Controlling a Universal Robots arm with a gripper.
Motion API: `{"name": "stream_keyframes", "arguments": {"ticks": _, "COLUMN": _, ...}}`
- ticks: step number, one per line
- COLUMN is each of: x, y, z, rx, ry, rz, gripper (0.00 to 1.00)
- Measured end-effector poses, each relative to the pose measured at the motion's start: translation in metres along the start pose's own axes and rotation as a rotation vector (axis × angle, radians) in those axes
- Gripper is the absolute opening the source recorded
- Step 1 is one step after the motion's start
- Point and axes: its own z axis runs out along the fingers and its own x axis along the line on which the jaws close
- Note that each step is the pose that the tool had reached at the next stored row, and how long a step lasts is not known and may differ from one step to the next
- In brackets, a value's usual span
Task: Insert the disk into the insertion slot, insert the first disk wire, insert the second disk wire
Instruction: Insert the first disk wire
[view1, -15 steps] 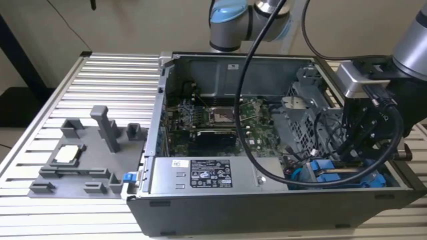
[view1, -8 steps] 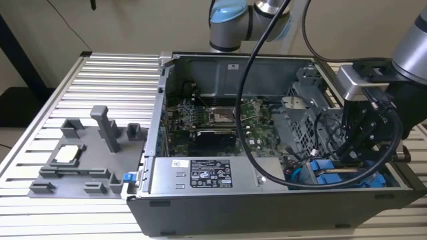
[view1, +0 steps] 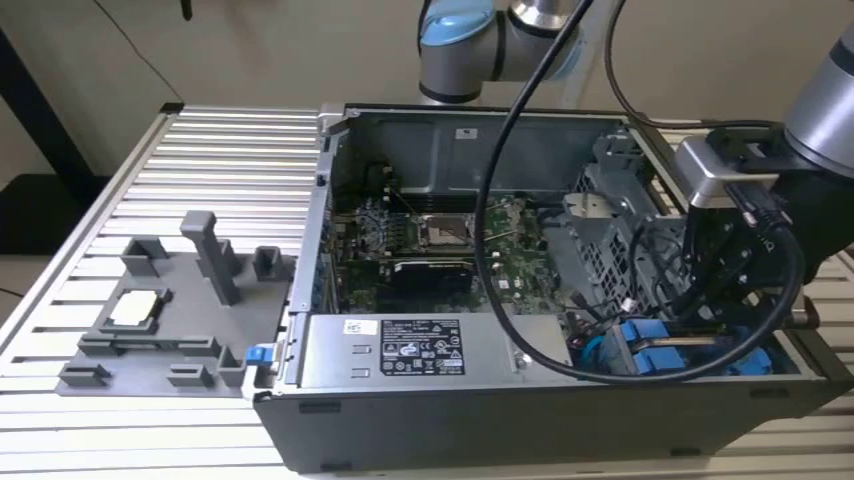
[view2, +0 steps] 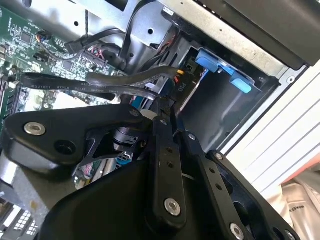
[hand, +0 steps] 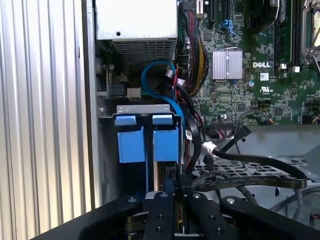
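Claw (hand: 176, 187): black, two-fingered, lowered into the open computer case (view1: 467, 430) at the exterior view's right. The fingers stood close together with only a narrow gap. They were judged to be pinched on the dark plug end of a disk wire (view2: 115, 80), a flat black ribbon looping away over the cage. The contact itself was partly hidden.

Entries, exterior view's left to right:

1. Worktop (view1: 200, 150): ribbed pale metal, carried everything.
2. Grey fixture (view1: 147, 320): moulded posts and pockets, beside the case, well apart from the claw.
3. Power supply box (view1: 400, 350): grey, labelled, along the case's near wall.
4. Motherboard (view1: 441, 235): green, on the case floor, beyond the box in that view.
5. Drive cage (view1: 601, 225): grey sheet metal, perforated.
6. Insertion slot (hand: 142, 108): bay at the case's near corner, occupied.
7. Disk (hand: 165, 144): seated in the slot in its blue carrier, in line with the claw. A second blue carrier (hand: 131, 144) stood just beside it.

Handling, as judged: the disk was rigid, fairly heavy for its size and sensitive to knocks. It was best taken by the blue frame's edges, never by the label face. The wire was limp, springy and likely to twist. It was best held squarely at the stiff plug, since a skewed plug could bend the contacts.
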Motion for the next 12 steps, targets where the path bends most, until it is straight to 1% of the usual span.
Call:
{"name": "stream_keyframes", "arguments": {"ticks": 4, "x": 0.0020, "y": -0.0004, "z": 0.0031, "rx": -0.0030, "ry": 0.0013, "rz": 0.001, "gripper": 0.16}}
{"name": "stream_keyframes", "arguments": {"ticks": 6, "x": 0.0027, "y": -0.0006, "z": 0.0041, "rx": -0.0048, "ry": 0.0001, "rz": 0.001, "gripper": 0.18}}
{"name": "stream_keyframes", "arguments": {"ticks": 7, "x": 0.0028, "y": -0.0005, "z": 0.0042, "rx": -0.0055, "ry": 0.0000, "rz": 0.001, "gripper": 0.18}}
{"name": "stream_keyframes", "arguments": {"ticks": 8, "x": 0.0029, "y": -0.0006, "z": 0.0041, "rx": -0.0067, "ry": 0.0002, "rz": 0.001, "gripper": 0.24}}
{"name": "stream_keyframes", "arguments": {"ticks": 10, "x": 0.0033, "y": -0.0007, "z": 0.0030, "rx": -0.0103, "ry": 0.0000, "rz": 0.001, "gripper": 0.24}}
{"name": "stream_keyframes", "arguments": {"ticks": 12, "x": 0.0035, "y": -0.0006, "z": 0.0005, "rx": -0.0135, "ry": -0.0006, "rz": 0.001, "gripper": 0.24}}
